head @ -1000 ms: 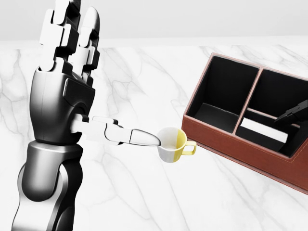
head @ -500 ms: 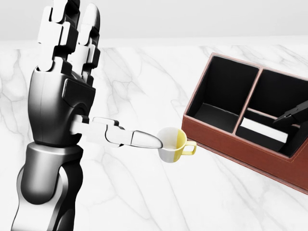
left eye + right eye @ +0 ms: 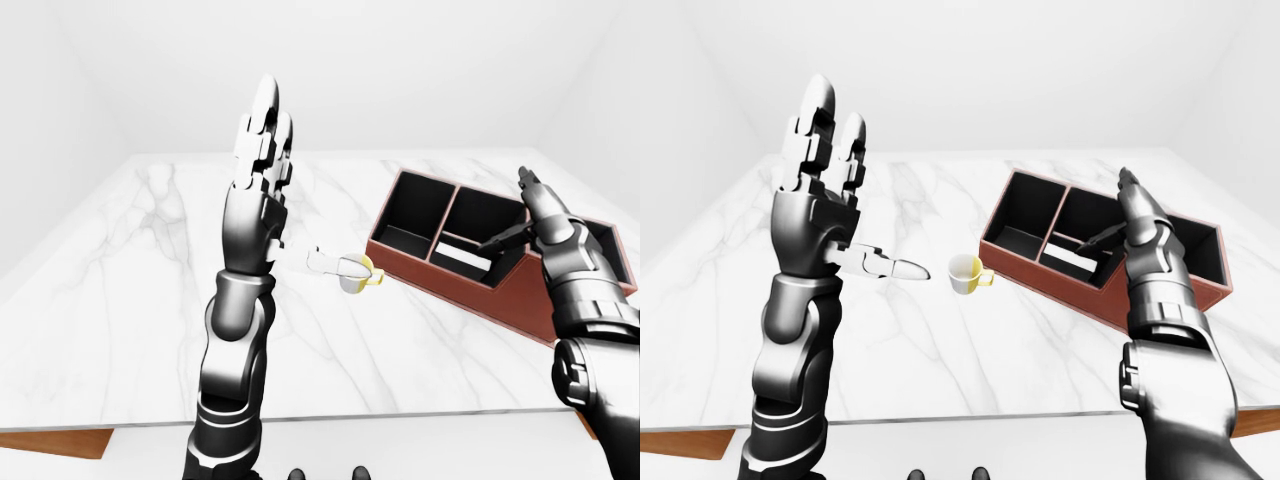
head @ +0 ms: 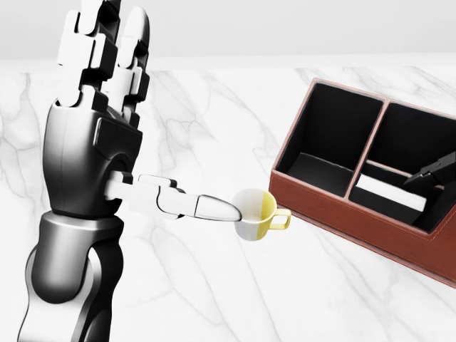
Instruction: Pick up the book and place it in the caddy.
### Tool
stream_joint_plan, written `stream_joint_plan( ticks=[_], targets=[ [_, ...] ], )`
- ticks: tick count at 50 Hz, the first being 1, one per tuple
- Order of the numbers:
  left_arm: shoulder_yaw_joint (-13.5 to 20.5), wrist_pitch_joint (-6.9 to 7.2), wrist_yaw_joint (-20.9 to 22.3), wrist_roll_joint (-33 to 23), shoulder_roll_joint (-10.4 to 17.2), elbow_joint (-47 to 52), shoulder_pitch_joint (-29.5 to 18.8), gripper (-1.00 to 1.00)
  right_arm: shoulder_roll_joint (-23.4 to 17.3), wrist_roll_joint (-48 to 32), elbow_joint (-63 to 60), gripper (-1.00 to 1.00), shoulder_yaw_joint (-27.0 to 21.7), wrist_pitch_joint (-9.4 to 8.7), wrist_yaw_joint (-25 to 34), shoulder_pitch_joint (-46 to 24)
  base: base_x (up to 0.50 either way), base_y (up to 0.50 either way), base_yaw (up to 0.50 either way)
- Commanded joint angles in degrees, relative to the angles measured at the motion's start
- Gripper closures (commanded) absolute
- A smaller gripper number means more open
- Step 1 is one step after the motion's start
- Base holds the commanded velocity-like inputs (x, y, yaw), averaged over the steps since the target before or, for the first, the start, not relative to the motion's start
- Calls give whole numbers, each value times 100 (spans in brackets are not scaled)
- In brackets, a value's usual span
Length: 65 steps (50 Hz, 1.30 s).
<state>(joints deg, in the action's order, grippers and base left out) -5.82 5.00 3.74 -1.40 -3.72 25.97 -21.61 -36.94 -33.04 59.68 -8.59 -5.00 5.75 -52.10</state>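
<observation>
The marble table (image 3: 970, 340) lies open at the bottom and left of the right-eye view. A yellow-and-white mug (image 4: 255, 214) stands just left of the brown caddy (image 4: 335, 210). The left hand (image 4: 96, 128), raised with fingers spread, blocks that side; the right hand (image 3: 1145, 240) hovers over the caddy's middle compartment.

Glossy dark-grey metal is covering both arms — the left hand (image 4: 89, 153) is showing blocky black-and-white finger segments and a white thumb with a silvery tip, while the right hand (image 3: 1145, 238) is looking wholly gunmetal, above ringed cylindrical forearm joints.
</observation>
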Motion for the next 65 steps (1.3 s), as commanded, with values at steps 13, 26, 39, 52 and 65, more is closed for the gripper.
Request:
stream_joint_plan(
  ticks=[13, 26, 39, 52, 65],
  targets=[
    [-5, 0, -6, -4, -6, 80, -24, -100, 28, 6, 35, -100, 25, 0, -21, -19, 0, 0, 0],
    [9, 0, 9, 24, 4, 1, 20, -100, 54, 9, 20, -100, 39, 0, -22, -18, 0, 0, 0],
    [-38, 0, -28, -14, -20, 189, -16, -100, 93, -247, -542, -100, 115, 0, 171, 78, 0, 0, 0],
    [-41, 0, -11, -4, -20, 215, 25, -100, 345, -845, -2911, -100, -126, 0, 1117, 888, 0, 0, 0],
    [-31, 0, -4, -2, -16, 147, 21, -100, 686, -1300, -4909, -100, -312, 0, 1833, 1804, 0, 0, 0]
  ],
)
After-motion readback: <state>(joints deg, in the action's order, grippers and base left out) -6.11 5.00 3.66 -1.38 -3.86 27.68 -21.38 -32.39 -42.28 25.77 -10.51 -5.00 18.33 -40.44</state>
